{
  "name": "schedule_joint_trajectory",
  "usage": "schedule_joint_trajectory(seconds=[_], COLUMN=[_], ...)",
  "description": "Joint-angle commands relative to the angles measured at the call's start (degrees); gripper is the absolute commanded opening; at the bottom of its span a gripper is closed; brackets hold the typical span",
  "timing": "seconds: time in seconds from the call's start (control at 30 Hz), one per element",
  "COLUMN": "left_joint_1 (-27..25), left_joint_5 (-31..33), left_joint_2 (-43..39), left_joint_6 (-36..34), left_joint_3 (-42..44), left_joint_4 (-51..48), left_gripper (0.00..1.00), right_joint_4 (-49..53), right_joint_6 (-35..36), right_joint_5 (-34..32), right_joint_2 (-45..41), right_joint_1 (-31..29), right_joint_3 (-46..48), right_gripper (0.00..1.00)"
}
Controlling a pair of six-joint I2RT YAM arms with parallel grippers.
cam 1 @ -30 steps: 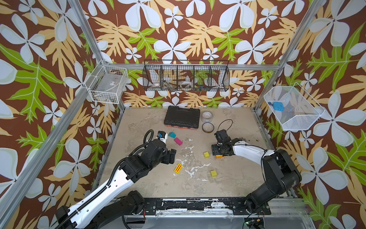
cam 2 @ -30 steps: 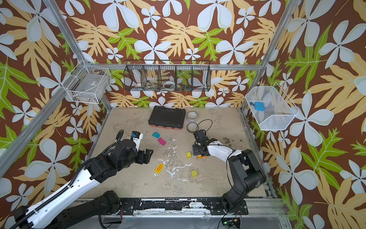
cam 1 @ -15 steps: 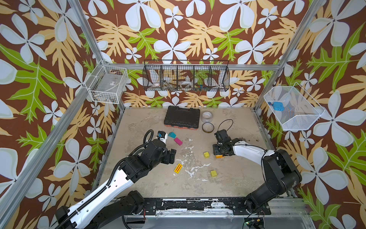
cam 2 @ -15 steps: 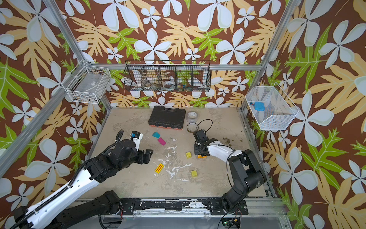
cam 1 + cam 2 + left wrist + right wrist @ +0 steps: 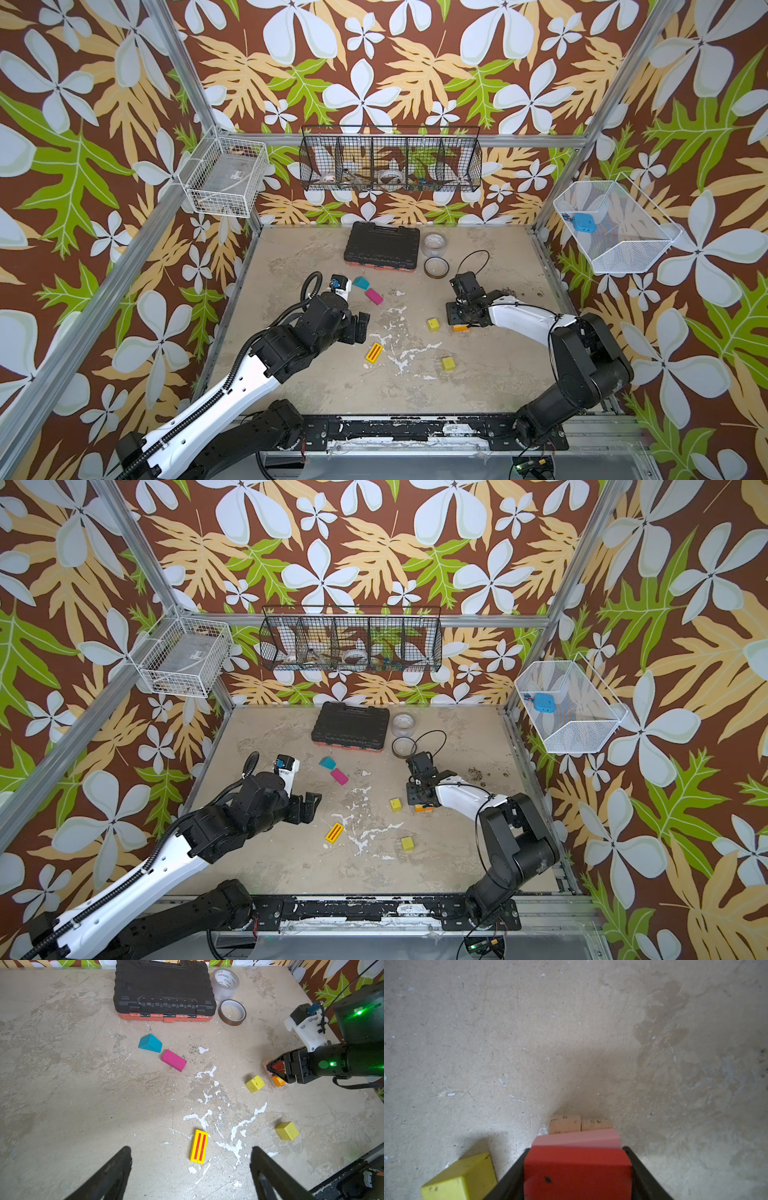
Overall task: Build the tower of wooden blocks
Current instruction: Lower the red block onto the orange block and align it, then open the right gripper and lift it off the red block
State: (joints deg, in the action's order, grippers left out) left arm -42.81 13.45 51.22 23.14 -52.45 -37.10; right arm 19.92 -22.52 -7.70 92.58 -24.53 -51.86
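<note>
Bare table (image 5: 340, 386) lies left and near; the striped yellow brick (image 5: 198, 1149) sits just ahead of my left fingers (image 5: 112, 1174). Far back, the black tool case (image 5: 381, 247) and tape rolls (image 5: 435, 266) block. A yellow-green cube (image 5: 433, 324) sits just left of my right fingers (image 5: 641, 1180).

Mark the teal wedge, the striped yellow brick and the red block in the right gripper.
Teal wedge wood block (image 5: 155, 1042): left wrist view, sloped face.
Yellow red-striped wood brick (image 5: 198, 1146): left wrist view, top face.
Red wood block (image 5: 577, 1169): right wrist view, top face.

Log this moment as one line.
left fingers: open | right fingers: shut on red block | red block: above pink block, wood bars
</note>
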Motion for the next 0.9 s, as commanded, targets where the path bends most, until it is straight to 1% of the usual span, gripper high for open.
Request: schedule_joint_trajectory(seconds=[0.0, 0.2, 0.33, 0.57, 0.7, 0.87], left_joint_1=[-0.1, -0.1, 0.0, -0.1, 0.0, 0.0], left_joint_5=[0.1, 0.1, 0.2, 0.3, 0.3, 0.3], left_joint_2=[0.1, 0.0, 0.1, 0.2, 0.3, 0.1], left_joint_6=[0.1, 0.1, 0.0, 0.1, 0.1, 0.0], left_joint_3=[0.0, 0.0, 0.0, 0.0, 0.0, 0.0], left_joint_4=[0.6, 0.6, 0.6, 0.6, 0.6, 0.7], left_gripper=[0.9, 0.91, 0.9, 0.9, 0.9, 0.9], right_joint_4=[1.3, 1.3, 1.0, 1.1, 1.1, 2.0], right_joint_6=[-0.4, -0.6, -0.8, -0.9, -0.9, -1.1], right_joint_5=[-0.8, -0.8, -0.6, 0.2, 0.3, -0.3], right_joint_2=[0.2, -0.2, -0.6, -0.6, -0.6, -1.6], right_joint_1=[0.1, 0.0, 0.0, 0.0, 0.0, 0.0], right_joint_3=[0.2, 0.5, 0.9, 1.0, 0.8, 0.5], right_gripper=[0.65, 0.65, 0.61, 0.62, 0.7, 0.86])
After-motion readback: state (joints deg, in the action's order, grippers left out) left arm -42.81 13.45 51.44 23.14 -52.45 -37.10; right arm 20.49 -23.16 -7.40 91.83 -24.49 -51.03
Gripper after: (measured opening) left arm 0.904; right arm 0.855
